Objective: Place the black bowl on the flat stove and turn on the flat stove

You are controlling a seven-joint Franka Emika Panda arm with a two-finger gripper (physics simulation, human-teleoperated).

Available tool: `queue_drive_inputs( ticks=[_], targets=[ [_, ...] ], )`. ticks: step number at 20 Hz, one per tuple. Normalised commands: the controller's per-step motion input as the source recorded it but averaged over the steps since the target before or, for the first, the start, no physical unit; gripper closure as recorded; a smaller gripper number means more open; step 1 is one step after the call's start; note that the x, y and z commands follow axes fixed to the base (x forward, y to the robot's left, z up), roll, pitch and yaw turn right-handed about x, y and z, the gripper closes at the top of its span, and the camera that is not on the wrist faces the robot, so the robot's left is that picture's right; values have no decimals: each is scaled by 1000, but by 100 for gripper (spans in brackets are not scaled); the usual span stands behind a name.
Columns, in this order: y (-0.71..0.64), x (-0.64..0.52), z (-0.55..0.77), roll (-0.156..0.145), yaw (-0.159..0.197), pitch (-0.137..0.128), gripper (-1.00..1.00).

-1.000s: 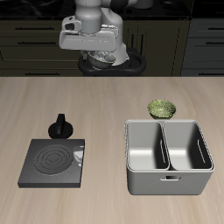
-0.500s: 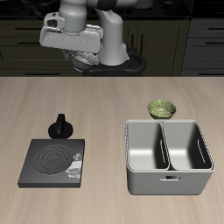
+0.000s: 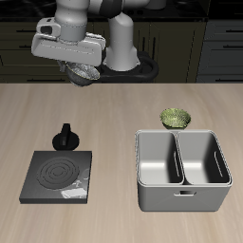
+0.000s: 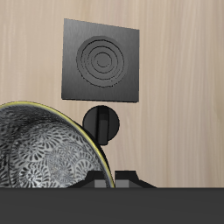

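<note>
Bowl [image 3: 84, 72] hangs in my pincer [image 3: 80, 68], high above the desk [image 3: 121, 123] and farther back than the stove [image 3: 59, 177]. The wrist view shows the bowl [image 4: 39, 149] close under the camera, its rim against my fingers, so I judge the pincer closed on the rim wall; the fingertips themselves show on either side of it.

Handling notes:
- Bowl reads as rigid and light, with a thin wall. A rim pinch holds it off-centre, so it may swing or tilt during travel. I cannot tell its exact tilt now.
- The speckled inner surface looks smooth, so I expect some slip risk at the pinch point. Firm grip and slow motion are advisable.
- Keep the hold on the rim; no regrasp appears necessary.

Stove [image 4: 101, 61] lies flat near the desk's front edge, burner rings clear of objects. Knob [image 3: 66, 138] stands at its back edge, between stove and bowl. Lower the bowl onto the rings, clear of the knob [image 4: 103, 122], so the knob stays reachable afterwards.
</note>
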Motion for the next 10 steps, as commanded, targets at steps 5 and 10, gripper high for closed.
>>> queue_drive_inputs(
  ticks=[5, 10],
  targets=[
    [-105, 370, 85, -3, -15, -16, 100],
    [-165, 457, 55, -19, -14, 18, 100]
  ],
)
